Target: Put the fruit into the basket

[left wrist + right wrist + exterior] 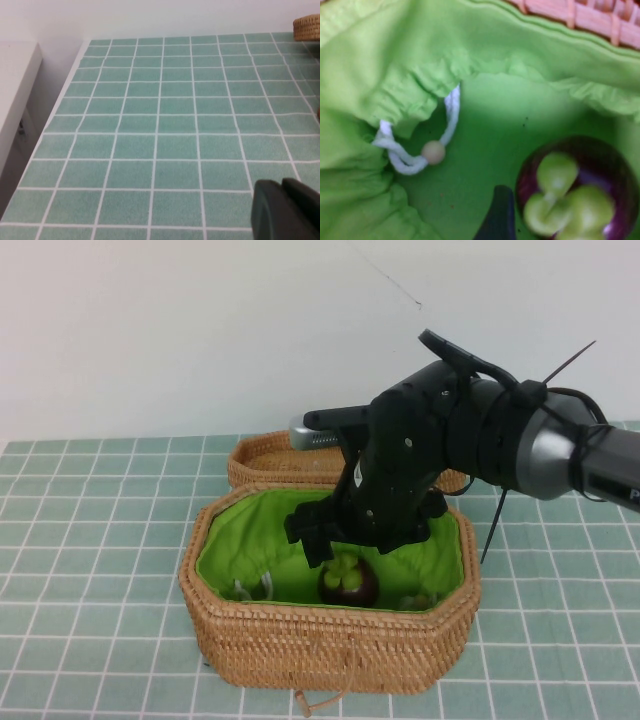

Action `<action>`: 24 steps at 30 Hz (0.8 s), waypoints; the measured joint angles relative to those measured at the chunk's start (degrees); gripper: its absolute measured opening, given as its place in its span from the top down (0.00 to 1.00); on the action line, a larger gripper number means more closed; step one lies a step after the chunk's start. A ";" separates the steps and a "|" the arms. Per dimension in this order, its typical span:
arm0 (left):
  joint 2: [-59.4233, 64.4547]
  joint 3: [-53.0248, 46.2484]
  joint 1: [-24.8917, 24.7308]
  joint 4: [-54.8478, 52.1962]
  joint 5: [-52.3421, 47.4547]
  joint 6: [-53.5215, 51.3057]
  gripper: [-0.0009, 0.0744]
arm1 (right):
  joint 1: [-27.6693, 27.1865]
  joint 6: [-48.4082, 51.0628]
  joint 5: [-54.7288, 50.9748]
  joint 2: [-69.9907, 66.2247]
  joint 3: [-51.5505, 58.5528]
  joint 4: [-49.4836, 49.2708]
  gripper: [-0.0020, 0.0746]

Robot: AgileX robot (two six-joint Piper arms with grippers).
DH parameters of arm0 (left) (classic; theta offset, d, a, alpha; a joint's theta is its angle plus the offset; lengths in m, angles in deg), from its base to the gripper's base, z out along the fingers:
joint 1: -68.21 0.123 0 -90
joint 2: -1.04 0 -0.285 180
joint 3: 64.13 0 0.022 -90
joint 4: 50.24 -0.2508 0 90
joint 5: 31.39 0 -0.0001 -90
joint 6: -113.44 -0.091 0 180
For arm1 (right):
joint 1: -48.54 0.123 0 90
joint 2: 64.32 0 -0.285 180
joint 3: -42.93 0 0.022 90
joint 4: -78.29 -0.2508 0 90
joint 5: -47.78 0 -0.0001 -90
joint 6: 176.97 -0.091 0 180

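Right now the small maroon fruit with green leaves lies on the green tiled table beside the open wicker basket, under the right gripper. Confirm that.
Wrong: the high view shows the small maroon fruit inside the green-lined wicker basket, below the right gripper. Left gripper hangs over bare tiles.

Green tiled table (90, 540) with white grout; wicker basket (330, 640) sits on it, lid (270, 455) lying open behind.
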 joint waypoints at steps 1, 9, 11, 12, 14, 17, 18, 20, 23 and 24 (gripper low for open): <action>0.00 0.00 0.00 0.00 0.00 0.00 0.99 | 0.00 -0.08 0.11 0.00 0.00 0.00 0.14; 0.00 0.00 0.00 0.00 0.00 0.00 0.99 | 0.00 -0.08 -2.06 2.65 -0.11 4.45 0.77; 0.00 0.00 0.00 0.00 0.00 0.00 0.99 | 0.12 -0.08 -3.95 4.41 -0.11 5.96 0.89; 0.00 0.00 0.00 0.00 0.00 0.00 0.99 | 0.25 -0.08 -4.87 5.26 -0.11 6.68 0.91; 0.00 0.00 0.00 0.00 0.00 0.00 0.99 | 1.36 -0.41 -7.16 7.99 -0.11 9.81 0.95; 0.00 0.00 0.00 0.00 0.00 0.00 0.99 | 3.92 -2.65 -10.96 12.78 -0.11 16.08 0.96; 0.00 0.00 0.00 0.00 0.00 0.00 0.99 | 4.95 -3.76 -12.29 14.13 -0.11 18.72 0.97; 0.00 0.00 0.00 0.00 0.00 0.00 0.99 | 7.47 -5.44 -16.52 17.67 -0.11 24.16 0.97; 0.00 0.00 0.00 0.00 0.00 0.00 0.99 | 10.80 -6.10 -21.72 22.80 -0.11 30.11 0.97; 0.00 0.00 0.00 0.00 0.00 0.00 0.99 | 11.50 -6.07 -21.53 24.75 0.17 31.08 0.97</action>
